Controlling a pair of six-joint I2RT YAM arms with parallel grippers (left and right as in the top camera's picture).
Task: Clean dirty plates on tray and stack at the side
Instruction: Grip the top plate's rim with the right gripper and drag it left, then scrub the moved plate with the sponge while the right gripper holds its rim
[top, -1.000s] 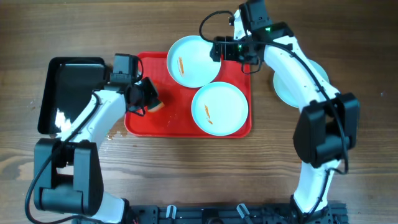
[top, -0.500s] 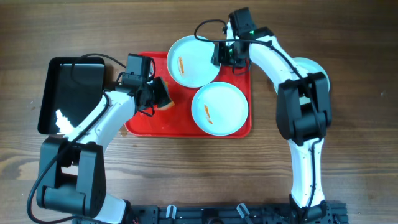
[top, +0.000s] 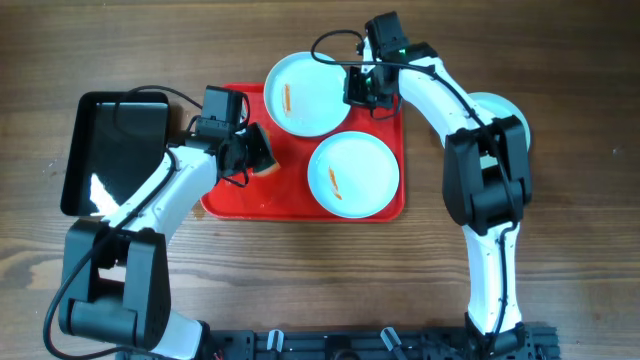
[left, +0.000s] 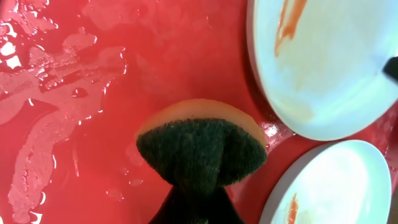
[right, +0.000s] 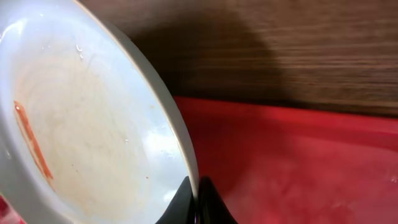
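Right claw (top: 360, 88) swung in over the last sec & snapped shut on the rim of the far plate (top: 305, 95), & the left claw (top: 255, 150) slid its sponge (left: 202, 146) a bit to the right. Nearest the robot, the near plate (top: 353, 175) lay flat on the red tray (top: 280, 195) w/ one small orange smear, prob waiting its turn. Next came the left claw, closed tight on the sponge, low over the wet tray just beside both plates, prob so it could wipe. Further back the far plate sat at the tray's top edge w/ an orange streak; the right claw pinched its rim, prob to hold it steady or lift it. Off to the right a third plate (top: 487, 103) sat on the table, half hidden by the arm, likely the stack spot. Count: 3 plates, 2 on tray & 1 off; 1 tray, 1 sponge, 1 black bin (top: 110, 150), 2 claws
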